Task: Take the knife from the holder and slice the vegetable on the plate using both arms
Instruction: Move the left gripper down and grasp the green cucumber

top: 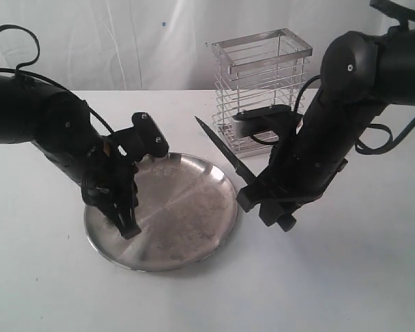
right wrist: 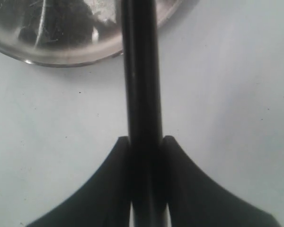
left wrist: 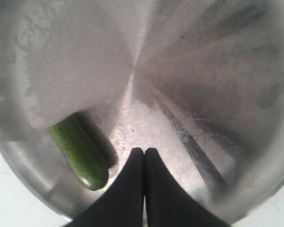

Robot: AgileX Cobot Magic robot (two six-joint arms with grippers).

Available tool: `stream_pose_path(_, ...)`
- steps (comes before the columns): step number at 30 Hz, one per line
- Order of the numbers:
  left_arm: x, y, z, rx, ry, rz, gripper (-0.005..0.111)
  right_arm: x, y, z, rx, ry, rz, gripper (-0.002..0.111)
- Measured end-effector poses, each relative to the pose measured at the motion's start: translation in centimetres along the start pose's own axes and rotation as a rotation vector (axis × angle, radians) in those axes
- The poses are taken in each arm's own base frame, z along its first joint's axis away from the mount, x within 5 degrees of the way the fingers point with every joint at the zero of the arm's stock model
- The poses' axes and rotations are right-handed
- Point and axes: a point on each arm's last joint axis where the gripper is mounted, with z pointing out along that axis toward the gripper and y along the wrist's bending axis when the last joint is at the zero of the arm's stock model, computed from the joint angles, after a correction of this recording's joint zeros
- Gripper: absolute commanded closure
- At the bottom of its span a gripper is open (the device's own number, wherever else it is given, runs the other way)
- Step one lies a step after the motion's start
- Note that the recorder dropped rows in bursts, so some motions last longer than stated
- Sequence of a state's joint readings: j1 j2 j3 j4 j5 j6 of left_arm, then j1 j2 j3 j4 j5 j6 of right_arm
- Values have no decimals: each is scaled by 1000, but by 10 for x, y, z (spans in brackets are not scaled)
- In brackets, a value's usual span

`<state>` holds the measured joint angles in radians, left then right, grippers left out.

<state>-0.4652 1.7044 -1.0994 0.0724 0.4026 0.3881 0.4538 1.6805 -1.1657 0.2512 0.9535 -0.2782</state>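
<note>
The steel plate [top: 194, 214] lies at the table's middle. My left gripper [top: 129, 228] hangs over the plate's left part, shut with nothing between its fingers [left wrist: 132, 179]. In the left wrist view the dark green vegetable [left wrist: 79, 150] lies on the plate [left wrist: 189, 71] just beside those fingertips, apart from them. In the exterior view the left arm hides it. My right gripper [top: 259, 197] is shut on the black knife [top: 225, 153], whose pointed blade slants up and left over the plate's right rim. The knife [right wrist: 141, 71] runs straight out between the right fingers [right wrist: 114, 165]. The wire holder [top: 263, 86] stands behind.
White table surface [top: 346, 277] surrounds the plate. The holder stands close behind the right arm's wrist. A white backdrop closes the far side.
</note>
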Motion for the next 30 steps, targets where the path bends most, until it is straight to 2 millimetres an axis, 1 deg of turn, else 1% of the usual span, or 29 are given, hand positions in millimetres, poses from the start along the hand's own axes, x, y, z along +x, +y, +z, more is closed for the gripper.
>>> stream_pose_path(1, 0, 1, 0, -4, -2, 5, 98, 0, 0, 0, 0, 0, 1, 108)
stream_pose_path(3, 0, 3, 0, -23, -3, 32, 85, 0, 0, 0, 1, -2, 1, 108)
stream_pose_path(7, 4, 11, 9, -47, 23, 48, 52, -1, 0, 0, 1, -6, 2, 108)
stream_pose_path(9, 11, 20, 15, -59, 33, -8, 43, -1, -1, 0, 2, -8, 3, 108)
stream_pose_path(12, 19, 35, 20, -87, 30, -120, 41, -1, -1, 0, 2, -8, 3, 108)
stream_pose_path(13, 25, 44, 21, -106, 20, -198, 41, -1, -1, 0, 2, -8, 3, 108)
stream_pose_path(15, 27, 50, 25, -114, 8, -266, 43, -1, -1, 0, 2, -10, 3, 108)
stream_pose_path(19, 30, 49, 35, -96, 29, -293, 47, -1, -1, 0, 3, -12, 3, 108)
stream_pose_path(24, 29, 46, 35, -66, 19, -336, 47, -1, -1, 0, 3, -12, 3, 108)
stream_pose_path(30, 27, 42, 39, -14, 5, -333, 47, -1, -1, 0, 2, -16, 5, 108)
